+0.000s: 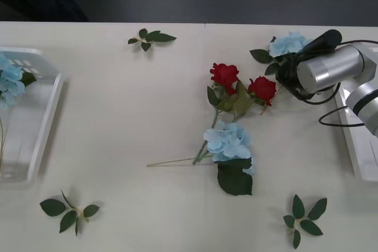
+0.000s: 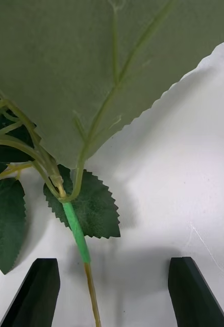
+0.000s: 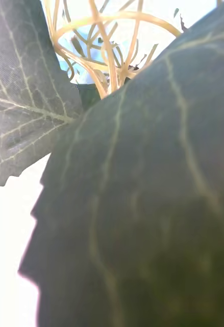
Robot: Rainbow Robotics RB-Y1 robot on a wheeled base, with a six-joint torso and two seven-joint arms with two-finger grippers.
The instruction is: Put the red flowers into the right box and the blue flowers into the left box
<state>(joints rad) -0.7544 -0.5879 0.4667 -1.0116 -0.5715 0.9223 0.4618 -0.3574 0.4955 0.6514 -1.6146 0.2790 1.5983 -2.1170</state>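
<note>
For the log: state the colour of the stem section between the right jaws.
Bright green stem, tan below; right wrist view.

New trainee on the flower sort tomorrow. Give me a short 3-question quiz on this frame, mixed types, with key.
1. True or false: the right gripper is shut on a stem.
2. Multiple choice: what already lies in the left box? A) a red flower B) a blue flower C) a leaf sprig
3. How many red flowers lie on the table?

Key:
1. False. Its black fingers stand open on either side of the green stem, not touching it.
2. B. A blue flower lies at the box's far end.
3. Two: one red flower and another, side by side near the middle.
</note>
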